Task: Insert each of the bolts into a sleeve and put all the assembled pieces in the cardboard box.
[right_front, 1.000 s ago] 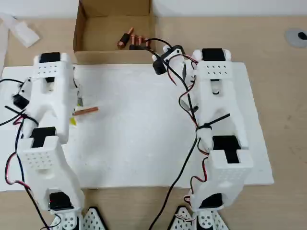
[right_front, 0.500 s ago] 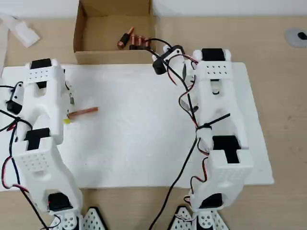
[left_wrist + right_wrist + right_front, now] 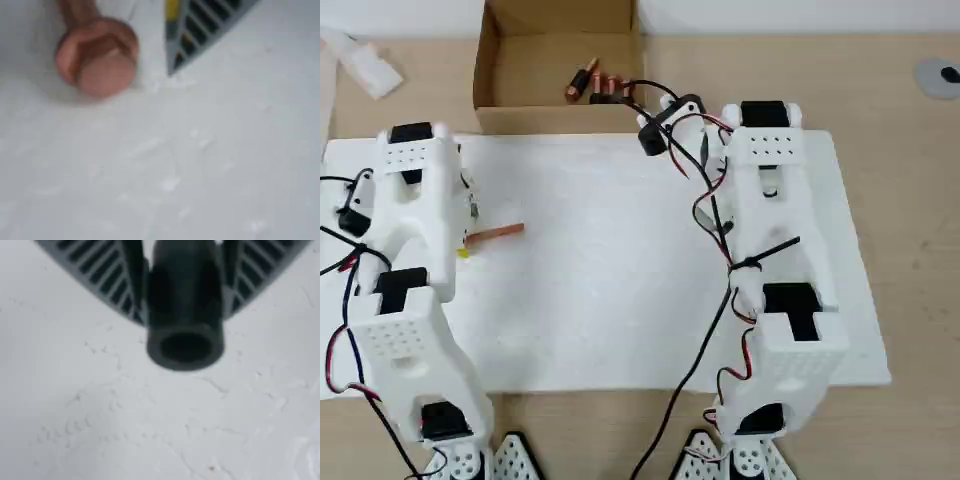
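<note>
Looks like you're mid-pairing on what I'd guess is the last set: the open brown cardboard box (image 3: pixel 500 60) at the top of the high view, left of centre, already has a small cluster of copper-and-black assembled pieces (image 3: pixel 595 82) lying on its floor. The one loose copper-coloured hex-head bolt (image 3: pixel 496 234) lies flat on the white foam sheet (image 3: pixel 600 300) over the wooden surface (image 3: pixel 910 200), at mid-left of the high view, with its head end tucked under your left arm. In the left wrist view the bolt head sits just beside your left hand (image 3: pixel 470 232) and doesn't look gripped. I can't tell from these shots whether that hand is spread or pressed together. Your right hand (image 3: pixel 182 300), over on the right side of the sheet, is pinching the dark tube-shaped sleeve (image 3: pixel 186 346), with the open bore sticking out past the tips, close over the foam. So the next move, I reckon, is getting a proper grab on the bolt shank, lifting it, and lining the shank up dead straight with that bore. The two are well apart right now, so one arm or both have to come toward the middle. The box comes after that.
</note>
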